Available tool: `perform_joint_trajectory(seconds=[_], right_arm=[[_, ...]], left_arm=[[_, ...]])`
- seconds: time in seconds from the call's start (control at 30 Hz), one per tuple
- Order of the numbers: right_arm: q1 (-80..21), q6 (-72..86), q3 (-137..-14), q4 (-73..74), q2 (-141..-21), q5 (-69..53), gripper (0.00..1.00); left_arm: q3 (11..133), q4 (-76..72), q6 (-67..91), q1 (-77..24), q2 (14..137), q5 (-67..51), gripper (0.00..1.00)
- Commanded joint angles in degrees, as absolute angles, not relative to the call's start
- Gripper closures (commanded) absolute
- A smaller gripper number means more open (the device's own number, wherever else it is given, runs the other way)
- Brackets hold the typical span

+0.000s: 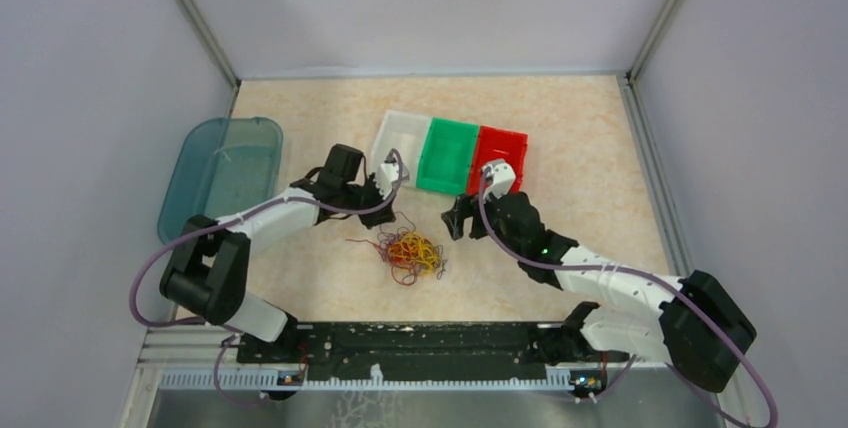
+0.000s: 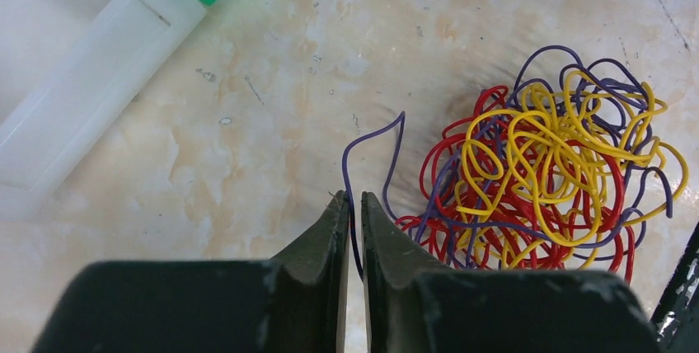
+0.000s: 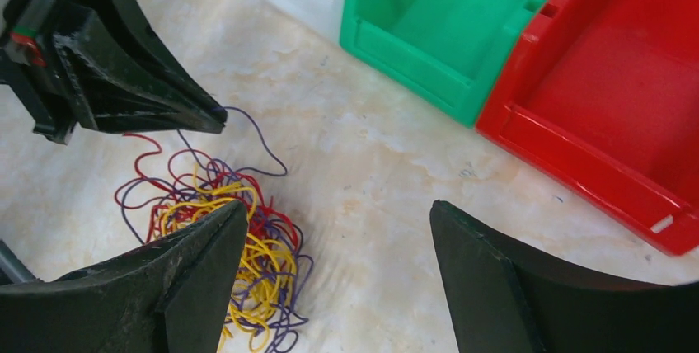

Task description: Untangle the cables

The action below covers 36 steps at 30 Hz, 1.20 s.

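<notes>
Currently, the left claw (image 2: pixel 352 202) is clamped together on a single purple cable (image 2: pixel 346 163). The cable loops out ahead of the claw tips and runs back into the tangle (image 2: pixel 544 171), which lies on the desk (image 2: pixel 247 188) just to that claw's right. The right claw (image 3: pixel 338 214) is apart and holds nothing. The tangle lies beside one of its fingers and is partly hidden by it, and the left claw's tips are close across from it.

Hazards, judged from this state:

1. Whole-bundle drag. The purple cable threads through red and yellow loops. Nothing pins the bundle, so a pull by the left claw is likely to move the entire tangle rather than free one strand.
2. Knot tightening. A fast, straight pull may cinch the loops closer.
3. Slip. The grip is on a thin strand near the tips, and tension could draw it out.
4. Claw contact. The two claws are near each other, so a descent by the right claw onto the tangle risks collision.
</notes>
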<state>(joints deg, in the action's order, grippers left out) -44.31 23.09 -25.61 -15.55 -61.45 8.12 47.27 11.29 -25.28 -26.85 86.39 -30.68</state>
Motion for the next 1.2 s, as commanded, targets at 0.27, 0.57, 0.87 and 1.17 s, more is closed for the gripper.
perform_joint_trajectory(seconds=[0.27, 0.57, 0.87, 1.17], right_arm=[[-51.3, 18.5, -32.7, -27.3, -66.9, 8.8, 0.13], [-55.4, 16.1, -37.3, -33.0, -71.7, 11.7, 0.11], [-56.4, 18.1, -38.7, -39.8, -74.8, 6.4, 0.10], [-56.4, 22.9, -36.8, -44.2, -74.8, -3.6, 0.10]], left_arm=[[58.3, 23.3, -20.5, -30.7, 73.4, -25.8, 1.00], [60.8, 27.8, -14.6, -32.0, 69.5, -29.4, 1.00], [72.8, 36.4, -13.8, -32.2, 69.0, -33.1, 1.00], [84.0, 39.4, -14.4, -32.3, 67.4, -31.7, 1.00]])
